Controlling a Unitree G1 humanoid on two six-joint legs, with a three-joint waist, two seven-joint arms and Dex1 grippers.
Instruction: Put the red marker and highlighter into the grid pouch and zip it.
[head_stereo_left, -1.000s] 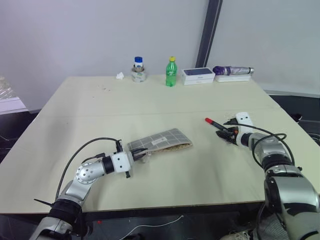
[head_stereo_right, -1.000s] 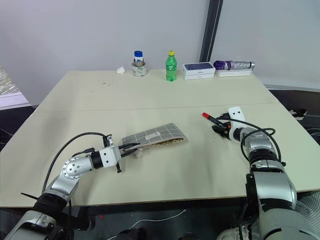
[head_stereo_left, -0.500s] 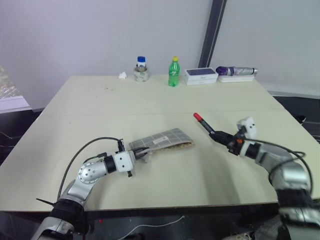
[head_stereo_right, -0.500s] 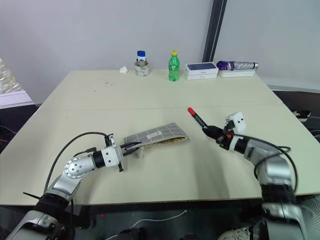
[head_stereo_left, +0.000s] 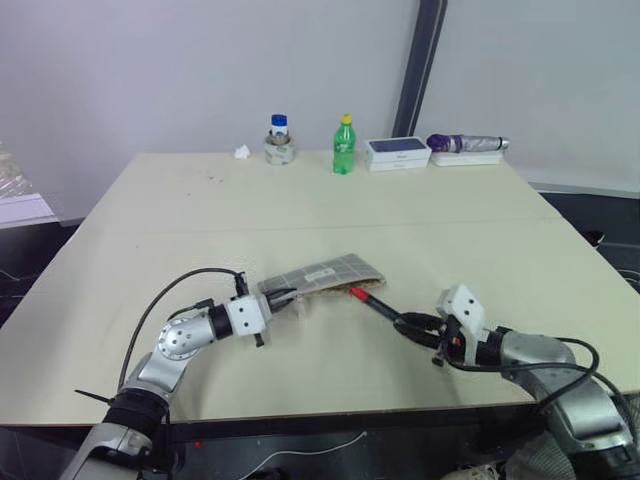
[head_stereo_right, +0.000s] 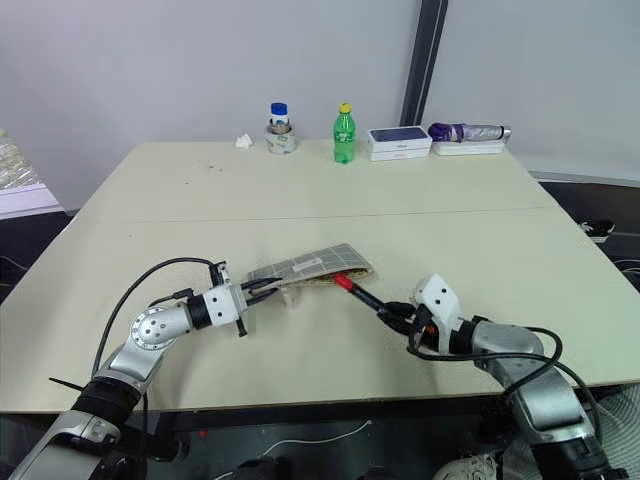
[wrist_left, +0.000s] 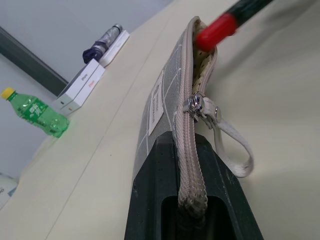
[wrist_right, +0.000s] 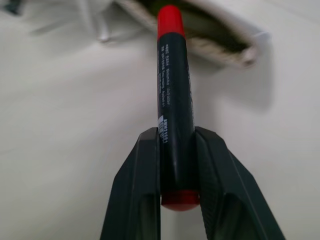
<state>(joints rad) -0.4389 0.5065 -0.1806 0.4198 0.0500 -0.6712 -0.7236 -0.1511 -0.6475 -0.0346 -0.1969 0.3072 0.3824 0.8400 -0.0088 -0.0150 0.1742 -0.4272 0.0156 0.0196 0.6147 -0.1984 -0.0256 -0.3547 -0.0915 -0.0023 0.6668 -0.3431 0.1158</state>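
Where the grid pouch (head_stereo_left: 322, 276) lies near the middle of the desk (head_stereo_left: 300, 205), the left gripper (head_stereo_left: 283, 298) has its jaws clamped on the pouch's closed end, so that the zipper edge runs up between the two fingers (wrist_left: 155, 200) in the left wrist view; the zipper pull (wrist_left: 196, 106) and its pale cord loop (wrist_left: 234, 146) hang just beside that grip, and the far end of the pouch gapes open, showing a dotted beige lining; the right gripper (head_stereo_left: 412, 324) has its jaws closed narrowly around the black barrel of the red marker (head_stereo_left: 378, 306), near the marker's rear red end, and the marker points toward the pouch with its red cap (wrist_right: 170, 21) right at the open mouth; whether the cap touches the fabric I cannot tell; along the far edge of the desk stand a small jar with a blue lid (head_stereo_left: 277, 139), a green bottle (head_stereo_left: 342, 146), a white box (head_stereo_left: 397, 152), and a folded purple umbrella (head_stereo_left: 466, 143) lying on a second white box.
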